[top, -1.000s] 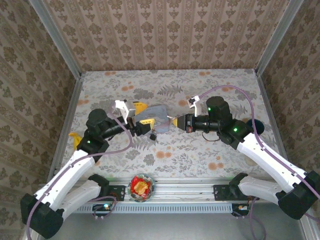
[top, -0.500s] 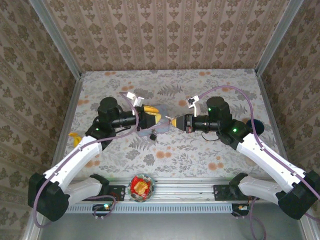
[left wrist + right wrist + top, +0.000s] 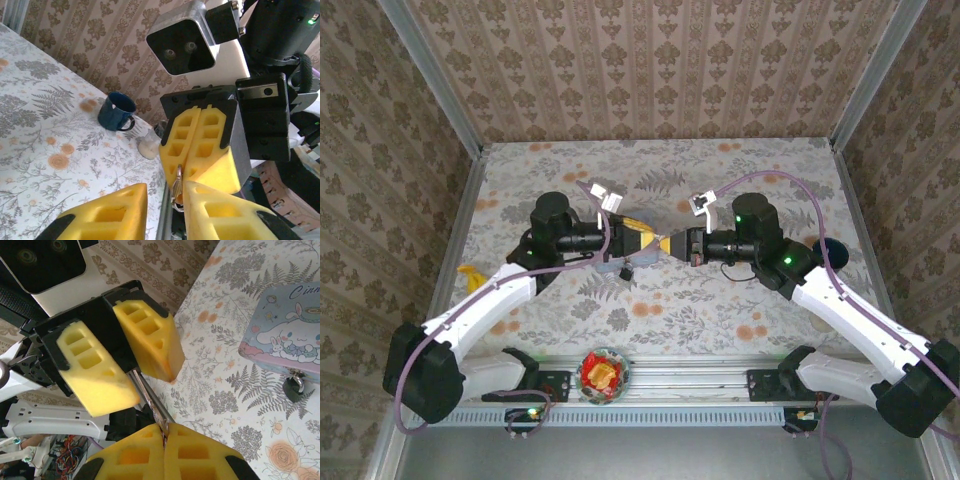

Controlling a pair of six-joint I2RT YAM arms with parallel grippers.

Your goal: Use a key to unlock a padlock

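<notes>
My right gripper [image 3: 670, 244] is shut on a silvery key [image 3: 150, 400], held in the air above the table. The key's free end sticks out between the yellow fingers [image 3: 95, 370] of my left gripper [image 3: 165, 210], which faces it tip to tip. Those jaws stand a little apart, and the key [image 3: 176, 192] lies against one finger with a gap to the other. A pale blue cartoon tin [image 3: 285, 340] lies on the table below. The small dark padlock [image 3: 291, 388] hangs from its front clasp. From above, the tin [image 3: 614, 263] is mostly hidden under the left gripper, the padlock [image 3: 625, 272] at its near edge.
A dark blue mug [image 3: 116, 111] stands at the table's right side, with a small glass jar [image 3: 149, 145] near it. A red and yellow object [image 3: 604, 372] sits at the front rail and a yellow piece [image 3: 470, 278] by the left edge. Patterned walls enclose three sides.
My left gripper has swung right to meet the right gripper tip to tip, and its jaws have narrowed around the key. The right arm has barely moved.
</notes>
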